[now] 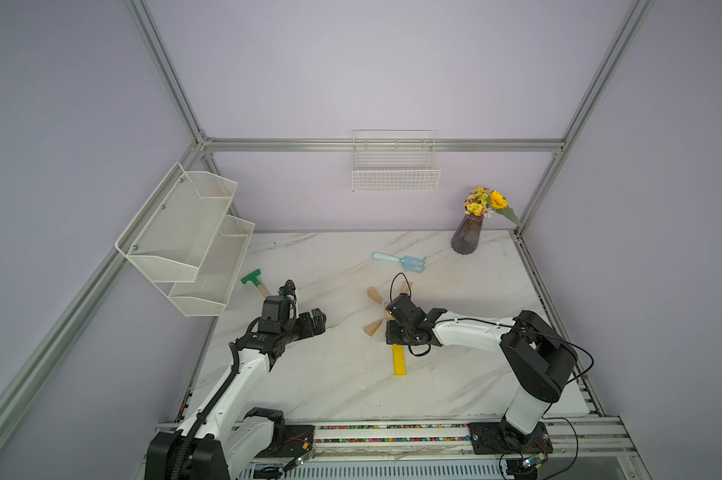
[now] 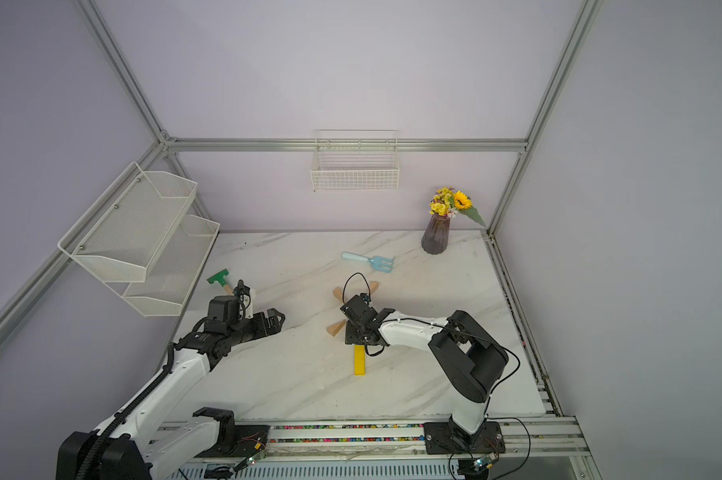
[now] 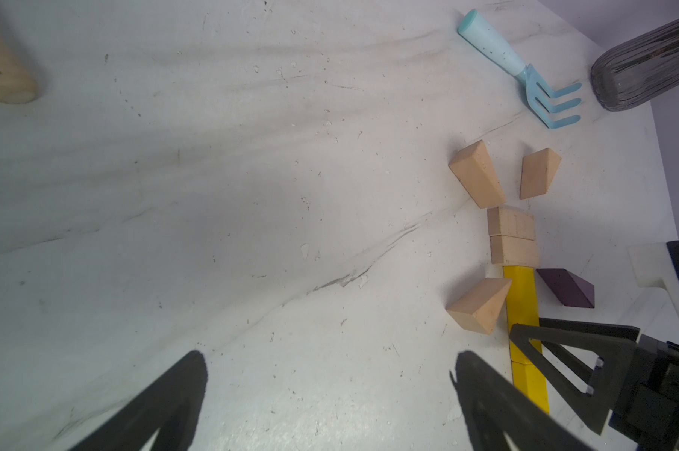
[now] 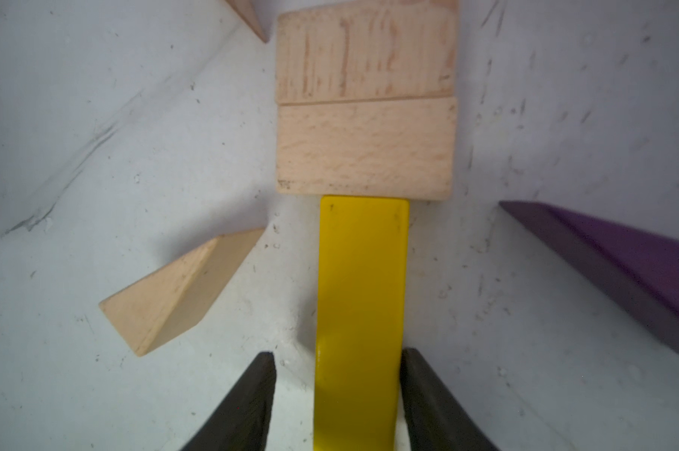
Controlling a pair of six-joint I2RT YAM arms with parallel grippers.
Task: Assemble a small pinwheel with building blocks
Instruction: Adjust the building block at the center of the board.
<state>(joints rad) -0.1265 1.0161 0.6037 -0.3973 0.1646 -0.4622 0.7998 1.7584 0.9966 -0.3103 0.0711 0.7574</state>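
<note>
Right tool [image 4: 338,355] is set astride the yellow stem [image 4: 363,273] of the pinwheel [image 3: 513,238], narrowed but not clamped: touched on one side, gap on the other. It is laid flat on the bench [image 1: 330,374]. Left tool [image 3: 330,355] is held wide, well apart.

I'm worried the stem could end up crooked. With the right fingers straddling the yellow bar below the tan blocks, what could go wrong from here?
1. One of the right gripper's fingers touches the upper yellow bar while the other stands apart; closing could shove it sideways, out of line with the tan blocks and lower yellow bar.
2. The tan wedge and purple wedge lie close on either side; a skewed bar might nudge them.
</note>
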